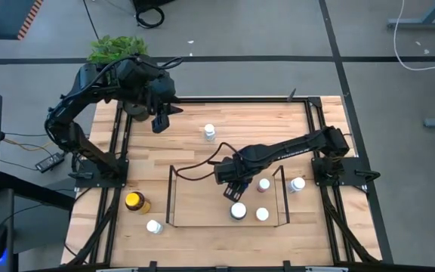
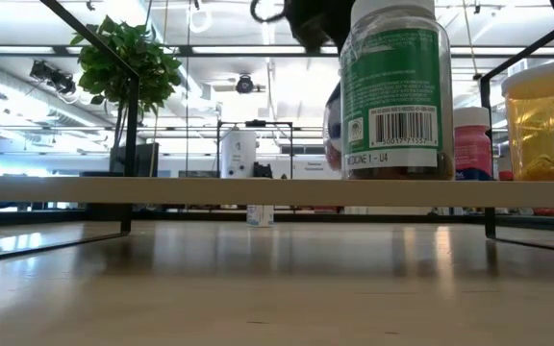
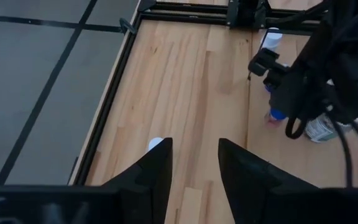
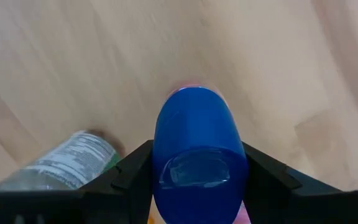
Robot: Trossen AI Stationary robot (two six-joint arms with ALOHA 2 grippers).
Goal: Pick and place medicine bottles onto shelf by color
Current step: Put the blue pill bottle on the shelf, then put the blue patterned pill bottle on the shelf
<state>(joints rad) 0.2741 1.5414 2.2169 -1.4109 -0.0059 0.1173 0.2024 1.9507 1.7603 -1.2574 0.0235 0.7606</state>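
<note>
My right gripper (image 1: 232, 186) reaches over the black wire shelf (image 1: 169, 196) and is shut on a blue-capped bottle (image 4: 197, 155). On the shelf stand a large green-labelled bottle (image 2: 395, 91) with a white cap (image 1: 238, 211), a white-capped pink bottle (image 1: 263, 184) and a small white-capped one (image 1: 262, 214). Standing on the table are an amber jar (image 1: 134, 201) and white-capped bottles (image 1: 154, 226), (image 1: 209, 132), (image 1: 298, 183). My left gripper (image 3: 194, 168) hangs open and high near the far left corner, nothing between its fingers. My right gripper pinches the blue-capped bottle between its two fingers, which sit on opposite sides of the blue cap (image 4: 166, 149). The fingers (image 4: 129, 171) come from above, pointing down. The bottle stands upright under them; whether its base rests on the shelf is hidden.
A potted green plant (image 1: 118, 49) stands at the far left corner beside the left arm. The black table frame (image 1: 312, 136) runs around the wooden top. A white-capped bottle stands on the wood between the shelf and the far edge.
</note>
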